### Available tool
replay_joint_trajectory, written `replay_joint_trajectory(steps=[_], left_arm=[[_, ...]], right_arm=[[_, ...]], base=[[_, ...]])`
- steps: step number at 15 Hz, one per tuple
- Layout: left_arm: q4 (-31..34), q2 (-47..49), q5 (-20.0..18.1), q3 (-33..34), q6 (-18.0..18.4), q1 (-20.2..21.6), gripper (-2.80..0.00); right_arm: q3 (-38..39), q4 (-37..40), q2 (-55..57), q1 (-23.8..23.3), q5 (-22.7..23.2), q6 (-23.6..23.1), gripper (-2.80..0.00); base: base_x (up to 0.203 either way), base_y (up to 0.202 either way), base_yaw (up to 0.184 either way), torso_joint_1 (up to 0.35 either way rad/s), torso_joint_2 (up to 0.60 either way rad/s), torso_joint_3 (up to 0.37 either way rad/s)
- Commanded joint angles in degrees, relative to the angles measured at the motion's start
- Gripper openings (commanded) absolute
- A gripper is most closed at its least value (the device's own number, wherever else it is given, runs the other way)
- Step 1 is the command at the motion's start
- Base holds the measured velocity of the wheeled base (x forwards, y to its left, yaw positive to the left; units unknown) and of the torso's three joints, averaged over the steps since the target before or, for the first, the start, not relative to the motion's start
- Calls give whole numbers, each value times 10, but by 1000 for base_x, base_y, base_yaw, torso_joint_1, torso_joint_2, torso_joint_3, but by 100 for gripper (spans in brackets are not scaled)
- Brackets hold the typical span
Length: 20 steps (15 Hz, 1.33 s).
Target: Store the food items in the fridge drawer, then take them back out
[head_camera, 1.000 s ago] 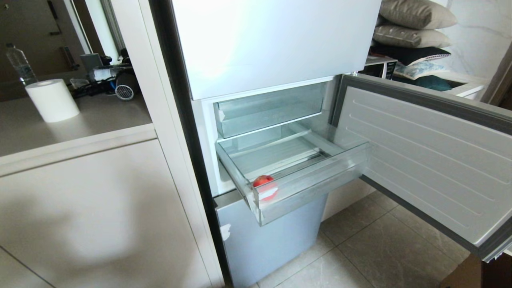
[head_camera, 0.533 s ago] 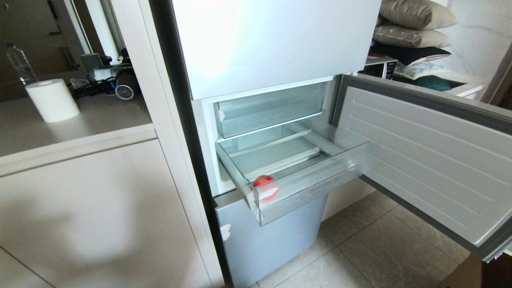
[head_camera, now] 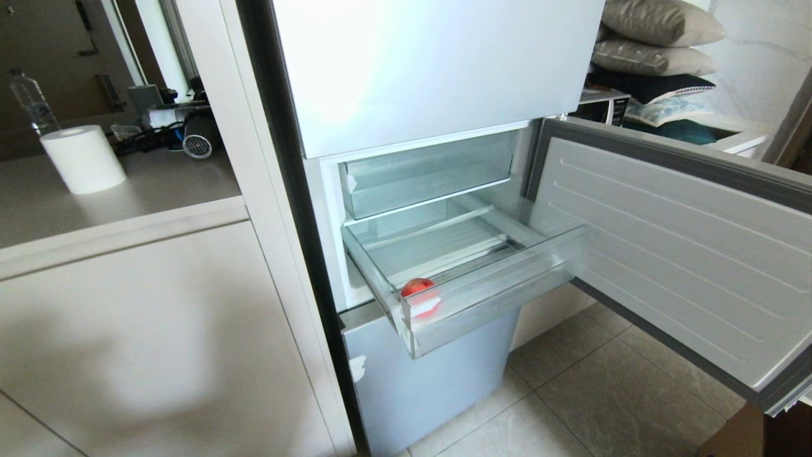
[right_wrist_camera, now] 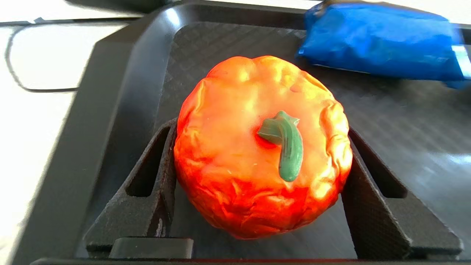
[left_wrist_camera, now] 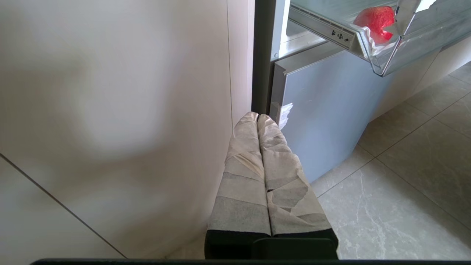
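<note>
Nothing shifted in head view since earlier frames. Right gripper (right_wrist_camera: 257,162) jaws straddle orange pepper (right_wrist_camera: 261,147) on black tray (right_wrist_camera: 110,73), touching both flanks; grip firmness unclear. Squeeze gently, lift straight. Left gripper (left_wrist_camera: 257,117) jaws closed, empty, below fridge drawer (head_camera: 482,304); red fruit (head_camera: 419,295) inside drawer's front corner.

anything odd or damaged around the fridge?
Minor only: a torn white tape scrap on the lower blue-grey panel. The red fruit sits in the pulled-out drawer's front corner. No spills or breakage.

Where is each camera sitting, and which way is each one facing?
Head: high, looking down at the open fridge drawer holding the red fruit; no arms show.
Left wrist: low by the cabinet, facing the fridge's foot; shut left pincer shows.
Right wrist: above a black tray, right pincer around an orange pepper.
Head and left wrist share drawer and fruit.
</note>
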Motion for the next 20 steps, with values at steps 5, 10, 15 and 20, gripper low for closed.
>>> replay_joint_trajectory(steps=[5, 10, 15, 20], left_arm=[[0, 1, 0, 0, 0, 0, -280], [0, 1, 0, 0, 0, 0, -280], [0, 1, 0, 0, 0, 0, -280], [0, 1, 0, 0, 0, 0, -280]], right_arm=[[231, -2, -231, 0, 0, 5, -280], [512, -3, -460, 48, 4, 0, -280], [666, -1, -586, 266, 2, 9, -280], [626, 2, -599, 538, -10, 28, -280]], base=[[0, 0, 0, 0, 0, 0], [0, 0, 0, 0, 0, 0], [0, 0, 0, 0, 0, 0], [0, 0, 0, 0, 0, 0]])
